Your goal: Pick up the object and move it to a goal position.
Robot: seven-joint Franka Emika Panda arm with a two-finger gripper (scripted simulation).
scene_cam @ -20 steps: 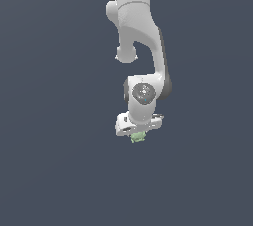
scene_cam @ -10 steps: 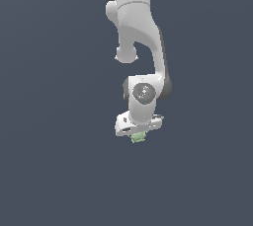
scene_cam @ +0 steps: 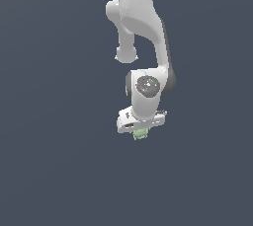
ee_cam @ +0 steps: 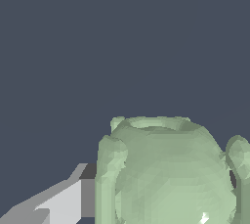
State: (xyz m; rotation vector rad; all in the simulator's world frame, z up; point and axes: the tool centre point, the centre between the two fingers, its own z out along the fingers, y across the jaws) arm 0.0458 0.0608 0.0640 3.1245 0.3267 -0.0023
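The object (scene_cam: 141,133) is a small pale green roundish lump with little knobs. In the exterior view it pokes out just below the white gripper (scene_cam: 141,130) at the end of the arm. In the wrist view the object (ee_cam: 166,174) fills the near part of the picture, and one grey-white finger (ee_cam: 63,201) lies against its side. The other finger is hidden behind the lump. The gripper is shut on the object.
The white Panda arm (scene_cam: 141,32) comes down from the top of the exterior view. All around is a plain dark blue-grey background (scene_cam: 49,121). No goal marker shows in either view.
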